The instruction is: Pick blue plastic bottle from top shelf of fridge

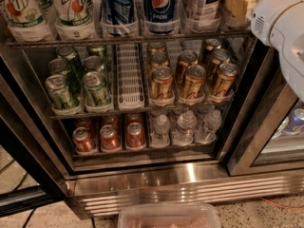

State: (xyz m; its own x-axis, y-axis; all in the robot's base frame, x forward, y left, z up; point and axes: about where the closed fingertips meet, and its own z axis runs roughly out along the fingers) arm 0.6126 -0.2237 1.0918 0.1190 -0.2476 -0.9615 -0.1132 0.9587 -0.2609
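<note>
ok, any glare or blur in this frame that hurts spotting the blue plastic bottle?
Camera view: bright glare on the fridge steel base; white arm blown out at upper right, gripper partly in frame; blue plastic bottle on the top shelf cut off by the top edge, label print partly readable; bottom shelf dim.

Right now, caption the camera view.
Stocked fridge, blue plastic bottle on top shelf; white arm upper right, gripper partly in view.
</note>
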